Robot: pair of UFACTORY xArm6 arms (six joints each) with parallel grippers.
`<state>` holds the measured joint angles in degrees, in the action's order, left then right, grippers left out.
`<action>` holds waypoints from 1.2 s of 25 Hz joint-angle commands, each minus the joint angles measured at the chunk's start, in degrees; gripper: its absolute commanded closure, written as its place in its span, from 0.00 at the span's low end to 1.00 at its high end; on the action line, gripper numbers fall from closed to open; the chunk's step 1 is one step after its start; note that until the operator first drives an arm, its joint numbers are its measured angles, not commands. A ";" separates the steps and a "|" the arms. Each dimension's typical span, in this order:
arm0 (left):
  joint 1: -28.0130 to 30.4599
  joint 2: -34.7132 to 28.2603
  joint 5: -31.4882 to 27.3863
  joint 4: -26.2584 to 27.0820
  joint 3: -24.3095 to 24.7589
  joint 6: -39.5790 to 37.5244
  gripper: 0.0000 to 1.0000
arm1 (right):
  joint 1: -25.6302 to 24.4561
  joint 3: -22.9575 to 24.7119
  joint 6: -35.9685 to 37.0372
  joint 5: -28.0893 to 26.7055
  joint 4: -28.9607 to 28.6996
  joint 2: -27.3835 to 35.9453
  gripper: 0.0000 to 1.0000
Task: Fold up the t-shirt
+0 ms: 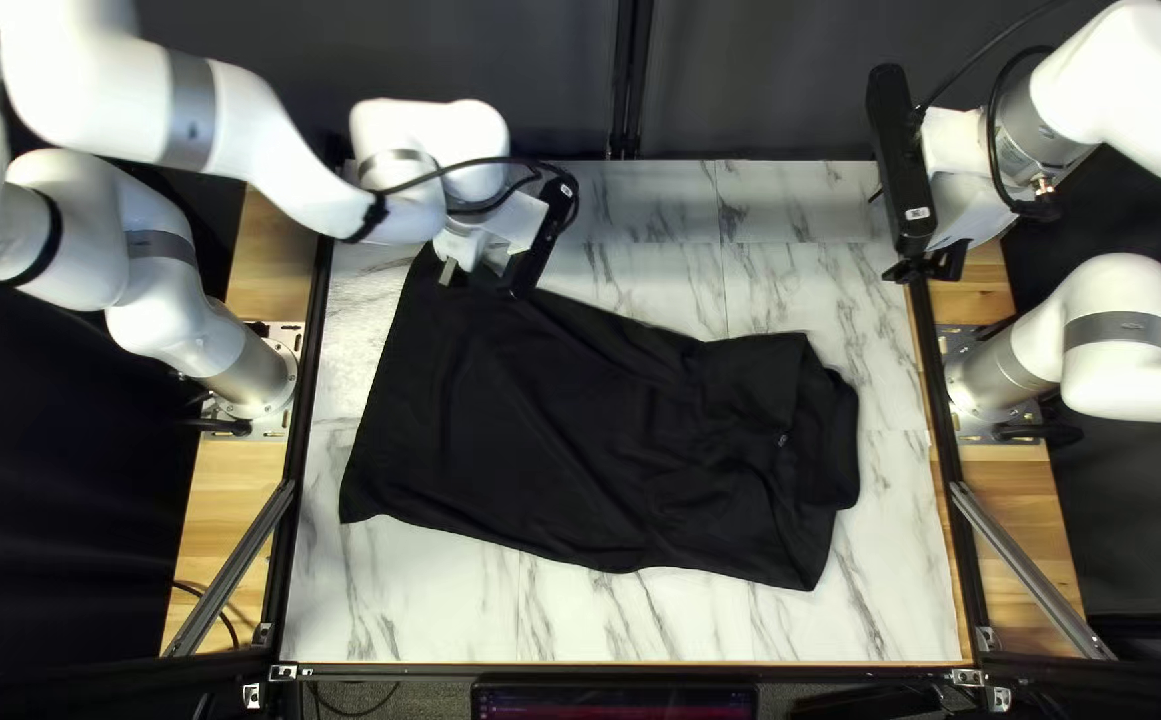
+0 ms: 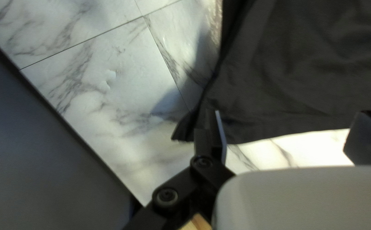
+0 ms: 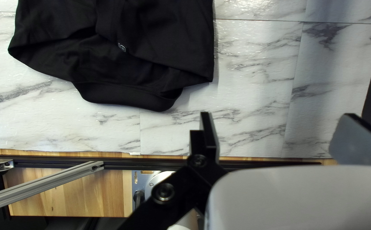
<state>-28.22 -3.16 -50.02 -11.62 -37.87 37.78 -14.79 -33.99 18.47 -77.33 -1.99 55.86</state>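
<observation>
top left view: the black t-shirt lies on the marble-patterned counter, its wide end toward the left arm's base and its narrower, folded-over end toward the right arm's base. the left gripper is at the shirt's far corner on the wide end. in the left wrist view its jaws stand apart, one overlapping the view of that corner; whether it touches the cloth i cannot tell. the right gripper is over the far right part of the counter, near its edge. the right wrist view shows its jaws apart too, with the shirt's folded end ahead of them, a small pale mark on the cloth.
</observation>
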 commanded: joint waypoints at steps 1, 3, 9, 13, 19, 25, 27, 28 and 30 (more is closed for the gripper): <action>-2.90 2.35 0.69 -0.83 -0.52 1.70 0.00 | 0.00 0.00 0.00 0.00 0.00 0.00 0.00; -3.98 3.26 0.93 -0.73 -0.65 2.84 0.00 | 0.00 0.00 0.00 0.00 0.00 0.00 0.00; -5.17 6.19 1.75 1.18 -1.44 7.78 0.00 | 0.00 0.00 0.00 0.00 0.00 0.00 0.00; -5.04 8.03 1.90 1.77 -2.29 9.92 0.12 | 0.00 0.00 0.00 0.00 0.00 0.00 0.00; -5.21 7.00 1.09 1.71 -1.85 10.35 1.00 | 0.00 0.00 0.00 0.00 0.00 0.00 0.00; -4.30 4.24 -0.75 1.45 -1.09 8.95 1.00 | 0.00 0.00 0.00 0.00 0.00 0.00 0.00; -3.68 3.03 -1.35 1.48 -0.49 8.16 1.00 | 0.00 0.00 0.00 0.00 0.00 0.00 0.00; -3.12 1.90 -1.83 1.58 0.14 7.52 1.00 | 0.00 0.00 0.00 0.00 0.00 0.00 0.00; -2.11 0.18 -2.48 1.70 1.03 6.40 1.00 | 0.00 0.00 0.00 0.00 0.00 0.00 0.00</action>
<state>-31.44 -1.19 -51.68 -10.08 -37.83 45.48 -14.79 -33.99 18.47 -77.33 -1.99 55.86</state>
